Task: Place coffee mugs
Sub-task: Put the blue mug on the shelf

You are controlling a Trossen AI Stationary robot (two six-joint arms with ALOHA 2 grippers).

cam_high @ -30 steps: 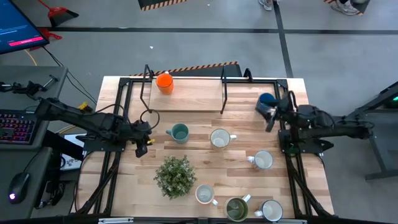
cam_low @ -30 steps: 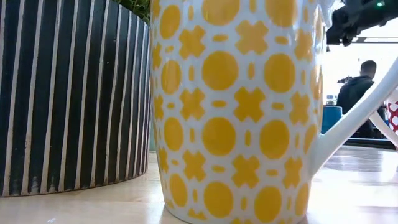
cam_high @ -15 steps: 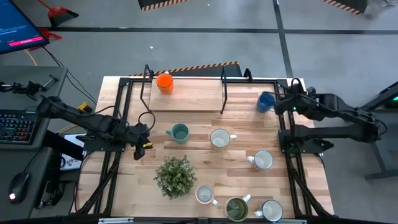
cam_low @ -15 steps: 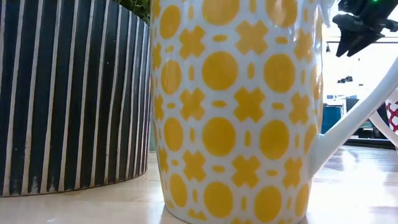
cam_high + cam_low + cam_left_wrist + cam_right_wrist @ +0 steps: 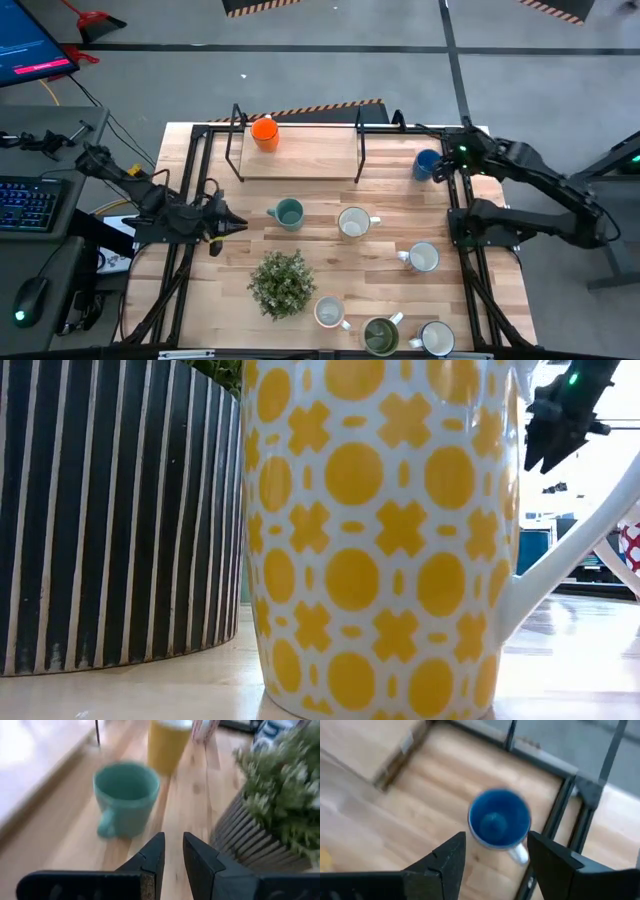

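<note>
Wooden bench seen from above, a raised board at the far side.

Orange mug upright at the far left corner of that board. Blue mug upright on the bench at the far right, just right of the board and beside the dark frame rail. Teal mug left of centre, upright. White mug just right of the teal one, a second white mug further right and nearer. Along the near edge, left to right: yellow-patterned white mug, olive-green mug, another white mug. Potted plant in a striped pot, near of the teal mug and left of the near row.

Left tool raised over the bench at the left, pointed at the teal mug and well short of it; fingers narrowly parted, nothing between them. Right tool raised above the blue mug, clear of it, fingers half open and empty; mug interior visible between them in the right wrist view.

Low view filled by the striped pot and the yellow-patterned mug; right arm visible high at the right of that view.
</note>
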